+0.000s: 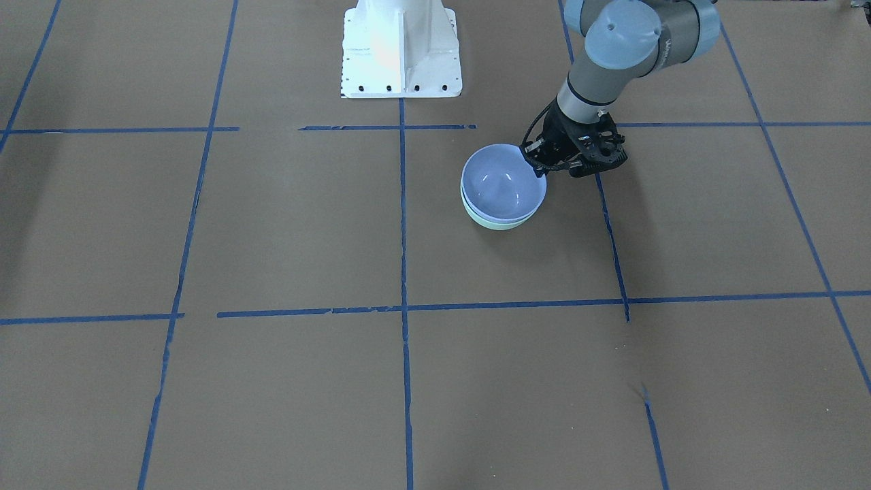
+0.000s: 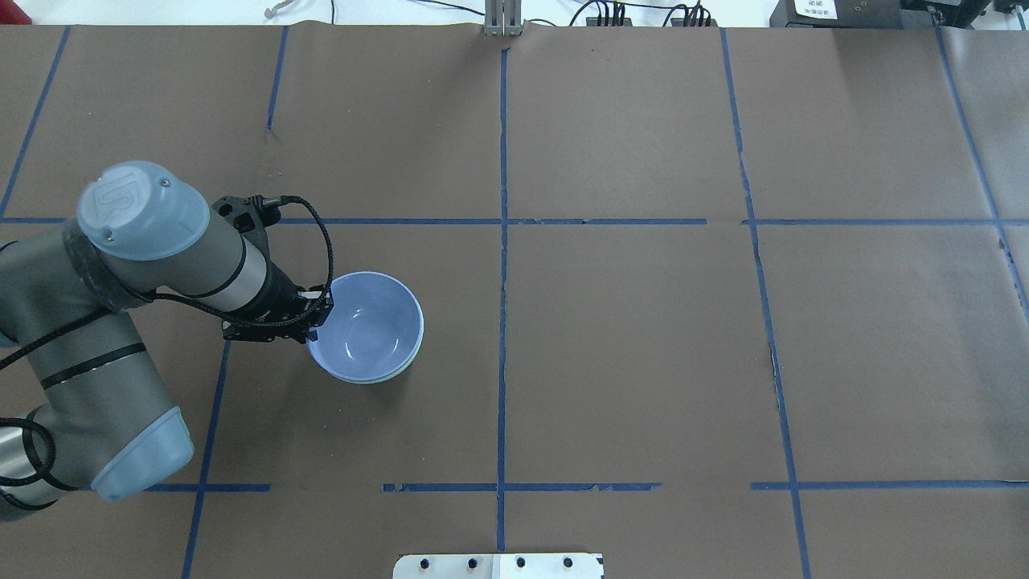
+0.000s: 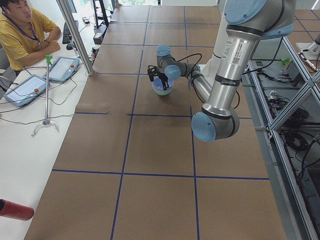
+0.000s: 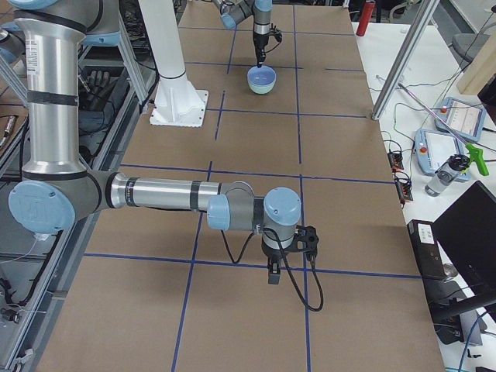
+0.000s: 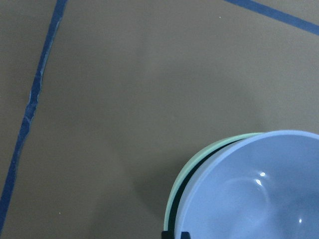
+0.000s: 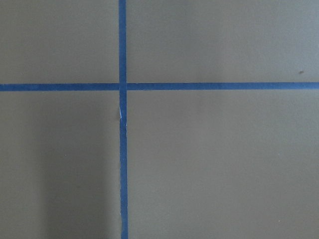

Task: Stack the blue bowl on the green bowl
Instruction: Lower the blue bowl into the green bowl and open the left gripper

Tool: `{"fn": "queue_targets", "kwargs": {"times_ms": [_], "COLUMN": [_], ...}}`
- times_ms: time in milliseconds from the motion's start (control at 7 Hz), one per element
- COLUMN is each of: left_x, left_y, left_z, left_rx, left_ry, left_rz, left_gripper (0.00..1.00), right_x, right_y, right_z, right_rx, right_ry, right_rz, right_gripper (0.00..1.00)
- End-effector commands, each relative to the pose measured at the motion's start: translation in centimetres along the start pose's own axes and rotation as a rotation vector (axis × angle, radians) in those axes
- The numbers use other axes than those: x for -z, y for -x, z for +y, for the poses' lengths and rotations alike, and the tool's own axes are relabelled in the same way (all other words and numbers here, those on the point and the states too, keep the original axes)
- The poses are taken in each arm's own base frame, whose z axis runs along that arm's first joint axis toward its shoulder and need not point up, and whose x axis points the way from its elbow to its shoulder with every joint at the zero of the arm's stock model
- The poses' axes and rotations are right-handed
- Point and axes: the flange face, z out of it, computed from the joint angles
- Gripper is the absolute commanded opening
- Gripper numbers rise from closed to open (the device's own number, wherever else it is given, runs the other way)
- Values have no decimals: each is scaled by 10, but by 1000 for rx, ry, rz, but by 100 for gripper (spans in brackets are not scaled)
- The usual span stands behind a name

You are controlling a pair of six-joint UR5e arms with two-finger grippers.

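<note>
The blue bowl (image 1: 503, 180) sits nested inside the green bowl (image 1: 497, 222) on the brown table; only a thin mint edge shows beneath it. In the overhead view the blue bowl (image 2: 370, 326) covers most of the green bowl (image 2: 375, 379). My left gripper (image 2: 317, 312) stands at the blue bowl's near-left rim, with its jaws close together on that rim. In the left wrist view the fingertips (image 5: 168, 235) sit at the bottom edge, at the rim of the blue bowl (image 5: 259, 194), which is slightly offset from the green bowl (image 5: 183, 175). My right gripper (image 4: 273, 273) hangs over bare table far from the bowls; I cannot tell whether it is open or shut.
The white robot base (image 1: 401, 47) stands at the table's robot side. Blue tape lines (image 2: 502, 241) divide the brown surface into squares. An operator (image 3: 22, 30) sits at a side bench with tablets (image 3: 25, 89).
</note>
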Motion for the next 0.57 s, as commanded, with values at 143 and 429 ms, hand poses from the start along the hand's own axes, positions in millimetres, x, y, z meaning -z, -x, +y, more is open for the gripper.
{"fn": "queue_targets", "kwargs": {"times_ms": [143,429], "left_x": [19,75], "left_y": [2,61], "left_z": [2,-54], "left_rx": [-18,-182], "left_ry": [-7,-123], "left_rz": [34,25], "left_gripper": [100,100], "right_x": [0,0], "right_y": [0,0], "right_z": [0,0], "right_rx": [0,0], "right_ry": [0,0], "right_rz": [0,0], "right_gripper": [100,100]}}
